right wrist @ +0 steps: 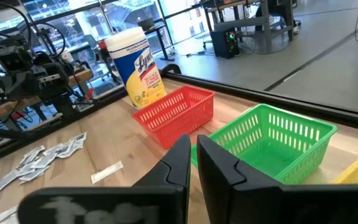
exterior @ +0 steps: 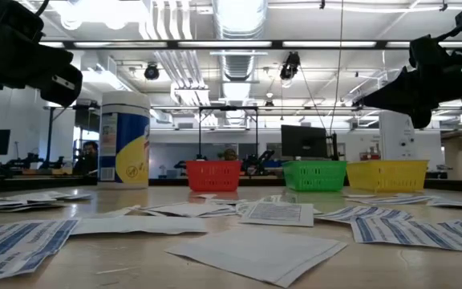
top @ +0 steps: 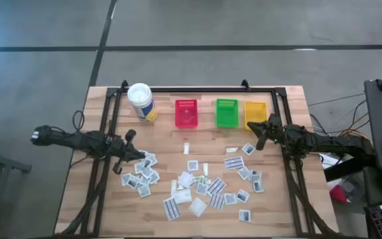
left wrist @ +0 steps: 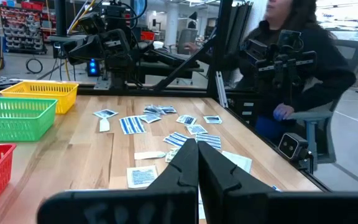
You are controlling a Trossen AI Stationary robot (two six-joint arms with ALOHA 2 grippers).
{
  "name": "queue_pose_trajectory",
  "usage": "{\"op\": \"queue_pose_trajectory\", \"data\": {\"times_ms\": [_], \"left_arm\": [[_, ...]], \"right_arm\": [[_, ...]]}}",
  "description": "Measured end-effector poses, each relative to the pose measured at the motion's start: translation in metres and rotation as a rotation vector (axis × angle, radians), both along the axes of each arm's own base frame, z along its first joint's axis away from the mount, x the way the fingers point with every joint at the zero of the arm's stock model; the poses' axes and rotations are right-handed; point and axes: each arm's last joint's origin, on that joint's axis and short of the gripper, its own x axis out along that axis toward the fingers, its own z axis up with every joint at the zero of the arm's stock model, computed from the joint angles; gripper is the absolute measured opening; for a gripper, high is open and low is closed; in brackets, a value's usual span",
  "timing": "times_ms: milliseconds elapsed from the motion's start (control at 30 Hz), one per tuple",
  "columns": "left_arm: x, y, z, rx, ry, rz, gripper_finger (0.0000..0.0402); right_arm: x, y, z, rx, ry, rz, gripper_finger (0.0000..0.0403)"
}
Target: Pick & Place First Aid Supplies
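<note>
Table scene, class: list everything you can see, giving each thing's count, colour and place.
Packets: many, white with blue print, scattered over the table's near half.
Red bin: one, far side, left of the three.
Green bin: one, middle.
Yellow bin: one, right.
Canister: one, white with yellow label, left of the bins.
Table: one, light wood.
Person: one, dark top, seated beyond the table.
Left pincer: shut, over the left packets.
Right pincer: shut, by the yellow bin.

Grey floor (top: 244,26); ceiling lights (exterior: 239,12), possibly ducts, overhead.
</note>
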Motion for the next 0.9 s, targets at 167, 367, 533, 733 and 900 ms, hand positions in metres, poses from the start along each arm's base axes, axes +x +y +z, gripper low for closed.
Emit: {"op": "queue_pose_trajectory", "data": {"times_ms": [167,367,533,733,900], "left_arm": [[0.0,0.0,0.0,0.0,0.0,0.0,0.0],[0.0,0.0,0.0,0.0,0.0,0.0,0.0],[0.0,0.0,0.0,0.0,0.0,0.0,0.0],[0.0,0.0,0.0,0.0,0.0,0.0,0.0],[0.0,0.0,0.0,0.0,0.0,0.0,0.0]], "right_arm": [[0.0,0.0,0.0001,0.0,0.0,0.0,0.0027],[0.0,-0.0001,0.0001,0.0,0.0,-0.001,0.0027],[0.0,-0.0001,0.0001,0.0,0.0,-0.001,0.0027],[0.0,-0.0001,0.0001,0.0,0.0,-0.001,0.0027],[0.0,0.0,0.0001,0.0,0.0,0.0,0.0027]]}}
